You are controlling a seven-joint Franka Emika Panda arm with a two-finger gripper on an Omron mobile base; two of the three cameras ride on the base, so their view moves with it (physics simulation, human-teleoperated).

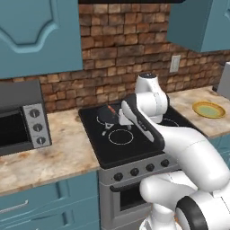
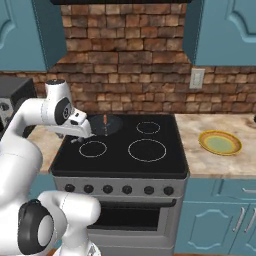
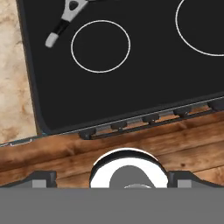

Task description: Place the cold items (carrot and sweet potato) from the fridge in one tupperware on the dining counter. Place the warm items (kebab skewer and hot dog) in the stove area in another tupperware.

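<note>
The stove area is in front of me: a black cooktop (image 1: 134, 139) (image 2: 120, 150) (image 3: 144, 74) over a steel oven front with knobs. A dark pan (image 2: 104, 125) (image 1: 106, 117) sits on the back left burner, its grey handle (image 3: 61, 26) pointing toward the front. A thin reddish stick in the pan looks like the kebab skewer (image 2: 105, 119) (image 1: 112, 110). My gripper (image 3: 111, 179) (image 1: 119, 117) hovers above the cooktop's left side, next to the pan, open with nothing between its fingertips (image 3: 41, 178). The hot dog, carrot, sweet potato, fridge, tupperware and dining counter are out of view.
A grey microwave (image 1: 20, 123) stands on the beige counter left of the stove. A yellow plate (image 1: 209, 109) (image 2: 220, 142) lies on the counter to the right. Teal cabinets hang above, against a brick wall. Wooden floor (image 3: 65, 153) shows below the stove front.
</note>
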